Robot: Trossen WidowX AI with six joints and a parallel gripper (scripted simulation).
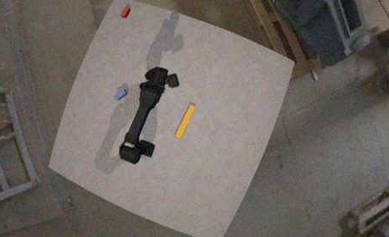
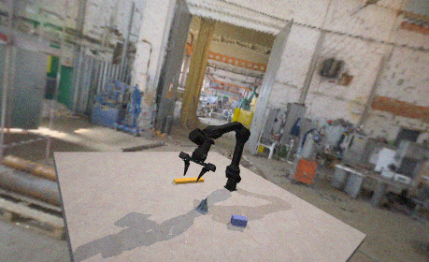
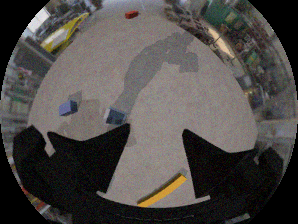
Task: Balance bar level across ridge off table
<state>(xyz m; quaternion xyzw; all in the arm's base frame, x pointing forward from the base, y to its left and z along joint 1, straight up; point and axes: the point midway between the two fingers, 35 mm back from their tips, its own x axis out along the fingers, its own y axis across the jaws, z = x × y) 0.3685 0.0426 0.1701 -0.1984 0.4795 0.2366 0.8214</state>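
The orange bar (image 1: pixel 185 121) (image 2: pixel 180 181) (image 3: pixel 162 194) lies flat on the table, away from the ridge. The ridge (image 2: pixel 202 207) (image 3: pixel 116 116) is a small grey-blue wedge standing on the table with nothing on it; in the top view the arm hides it. My gripper (image 2: pixel 192 178) (image 3: pixel 157 129) is open and empty, held above the table with its fingers pointing down. In the wrist view the bar shows low between the fingers, and the ridge shows just beyond the left fingertip.
A blue block (image 1: pixel 120 94) (image 2: pixel 238 221) (image 3: pixel 65 108) lies on the table on the other side of the ridge from the bar. A red block (image 1: pixel 125 12) (image 3: pixel 131 14) lies near the table's far corner. The arm's shadow falls across the ridge.
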